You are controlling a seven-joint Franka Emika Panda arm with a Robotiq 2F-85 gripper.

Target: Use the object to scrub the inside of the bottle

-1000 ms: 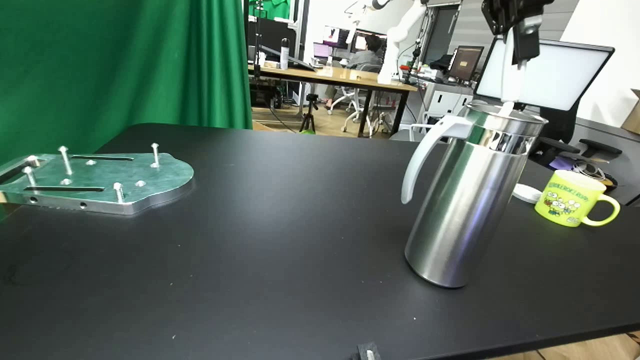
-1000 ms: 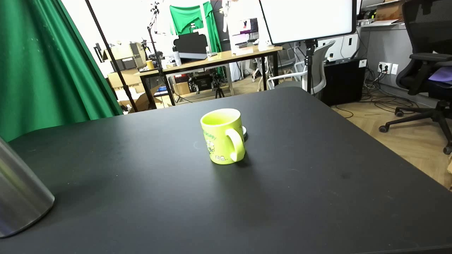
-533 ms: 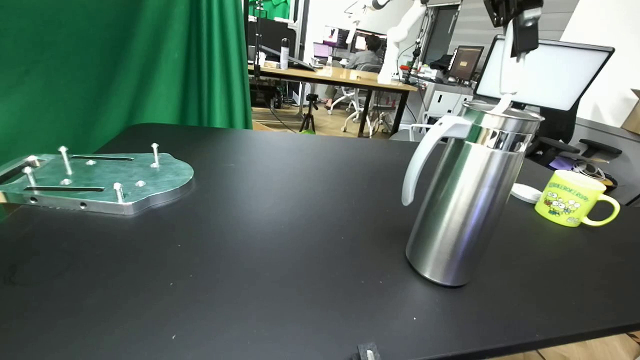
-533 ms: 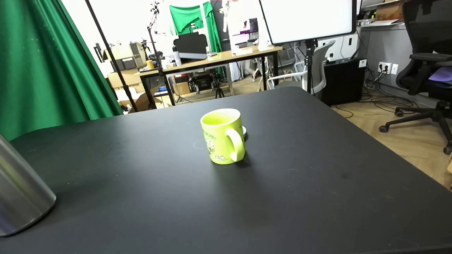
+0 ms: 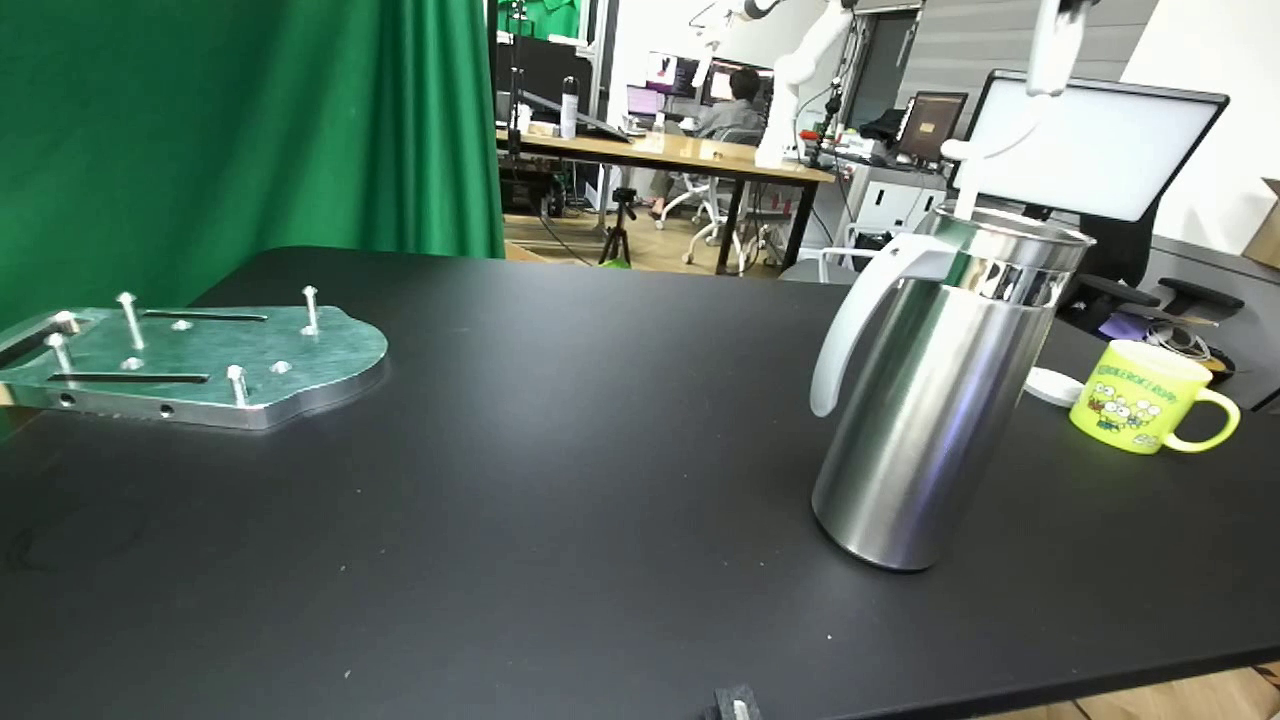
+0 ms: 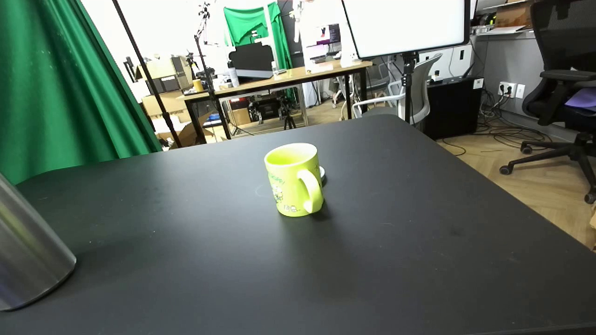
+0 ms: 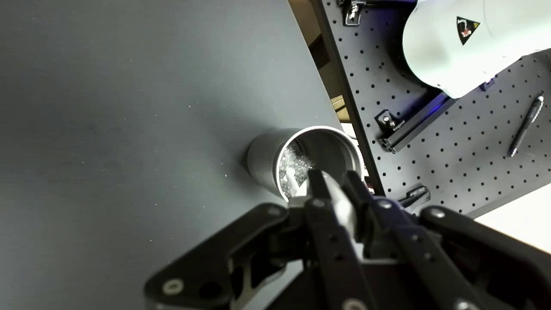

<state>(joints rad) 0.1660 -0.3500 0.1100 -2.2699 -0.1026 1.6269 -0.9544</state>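
Observation:
The bottle, a shiny steel flask with a pale curved side handle, stands open on the black table. Its lower part shows in an exterior view, and its round mouth in the wrist view. My gripper is shut on the thick handle of a white tool, above the mouth. The white tool has a thin shaft bent at a knob above the rim; the shaft enters the mouth on the handle side. The tool's lower end is hidden inside. A bright speckled patch shows inside the bottle.
A yellow-green mug and a white disc stand beyond the bottle. A green-topped metal plate with bolts lies at the left. In the wrist view, the table edge, a perforated board and the white robot base lie nearby.
My gripper has risen nearly out of the exterior view, raising the white tool. The tool now shows a bend, and its shaft has shifted toward the handle side. The bottle has shifted only slightly.

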